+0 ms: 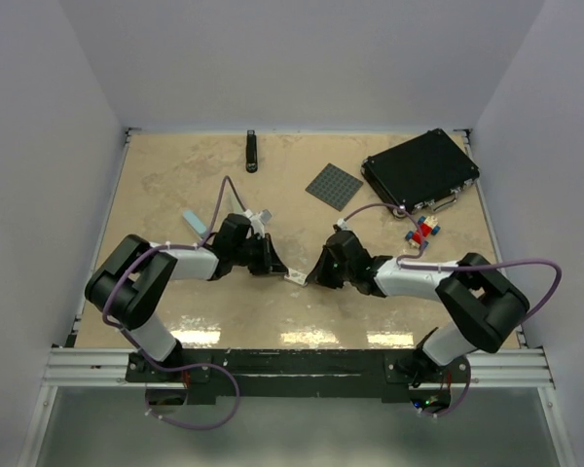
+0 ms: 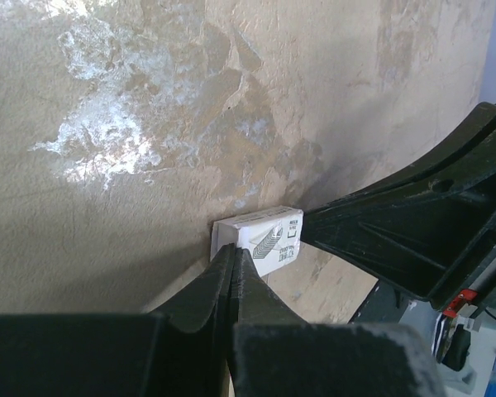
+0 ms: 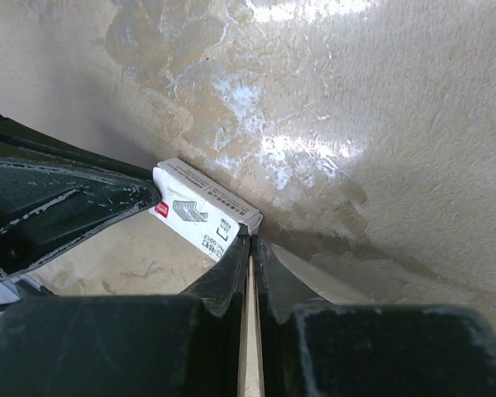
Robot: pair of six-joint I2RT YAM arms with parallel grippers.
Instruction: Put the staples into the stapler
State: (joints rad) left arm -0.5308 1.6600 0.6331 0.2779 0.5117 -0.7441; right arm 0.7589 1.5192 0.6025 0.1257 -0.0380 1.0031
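Observation:
The staples are a tiny white box [image 1: 297, 277] printed with a staple drawing, low over the table between my two grippers. The left gripper [image 1: 280, 267] is shut, its tips [image 2: 233, 250] pinching the box's [image 2: 269, 238] near end. From the opposite side, the right gripper [image 1: 314, 275] is also shut, with only a hairline gap, and its tips [image 3: 252, 238] grip the other end of the box [image 3: 200, 213]. Each wrist view shows the other arm's black finger [image 2: 413, 223] [image 3: 58, 207] against the box. The stapler is at the back of the table.
A pale blue oblong piece [image 1: 193, 222] lies just behind the left arm. At the back are a slim black stapler [image 1: 252, 151], a grey studded plate [image 1: 334, 186] and a black case [image 1: 420, 168]. Red-and-blue toy bricks [image 1: 425, 231] sit near the right arm.

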